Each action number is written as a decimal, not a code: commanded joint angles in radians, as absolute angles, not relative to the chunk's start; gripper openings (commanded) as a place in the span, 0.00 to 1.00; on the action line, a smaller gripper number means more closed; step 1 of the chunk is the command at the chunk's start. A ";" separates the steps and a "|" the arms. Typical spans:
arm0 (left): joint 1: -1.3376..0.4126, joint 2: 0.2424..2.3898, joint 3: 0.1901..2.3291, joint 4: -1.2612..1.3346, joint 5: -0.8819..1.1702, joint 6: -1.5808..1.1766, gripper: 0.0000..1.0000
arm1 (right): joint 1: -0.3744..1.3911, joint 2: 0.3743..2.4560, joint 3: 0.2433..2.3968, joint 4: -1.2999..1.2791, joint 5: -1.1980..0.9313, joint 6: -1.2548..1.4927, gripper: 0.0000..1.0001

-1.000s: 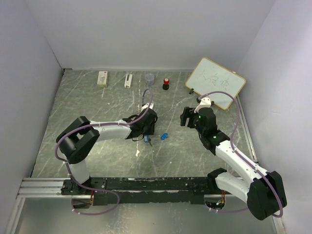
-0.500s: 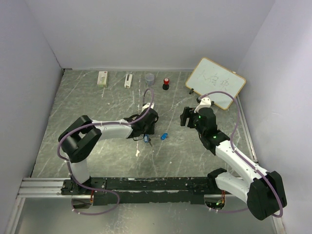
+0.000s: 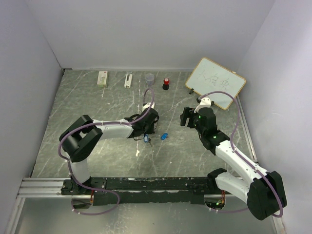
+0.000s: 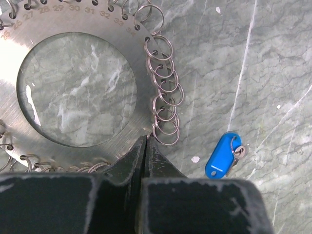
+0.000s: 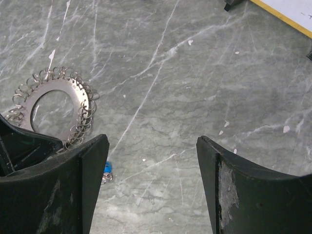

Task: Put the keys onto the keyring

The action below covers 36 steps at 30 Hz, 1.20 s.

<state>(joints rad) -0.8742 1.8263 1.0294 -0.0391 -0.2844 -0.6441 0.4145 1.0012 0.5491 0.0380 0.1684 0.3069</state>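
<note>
The keyring is a flat grey metal disc with a round hole, fringed with small split rings. It lies on the marble table and also shows in the right wrist view. My left gripper is shut, with its tips at the disc's lower rim among the small rings; I cannot tell whether it pinches one. In the top view the left gripper hides the keyring. The oval all-blue key lies to the right of the ring. The blue key with a white part lies by the left gripper. My right gripper is open and empty, above the table to the right.
A whiteboard leans at the back right. A red-and-black knob, a clear small cup and two white items stand along the back edge. Grey walls close in three sides.
My left gripper has shifted slightly to the right. The right arm and both keys have not moved.
</note>
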 commanded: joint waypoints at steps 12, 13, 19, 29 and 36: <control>-0.838 1.589 0.951 0.041 -0.244 -0.658 0.07 | 0.421 1.016 0.564 0.034 0.141 0.298 0.73; -0.828 1.560 0.933 0.051 -0.237 -0.661 0.07 | 0.422 1.018 0.564 0.034 0.136 0.298 0.73; -0.766 1.398 0.812 0.142 -0.184 -0.702 0.07 | 0.421 1.027 0.564 0.066 0.062 0.292 0.72; -0.586 1.292 0.637 0.335 0.083 -0.848 0.07 | 0.432 1.046 0.578 0.083 0.012 0.291 0.72; -0.464 1.343 0.550 0.554 0.318 -0.985 0.07 | 0.436 1.060 0.598 0.076 0.015 0.283 0.72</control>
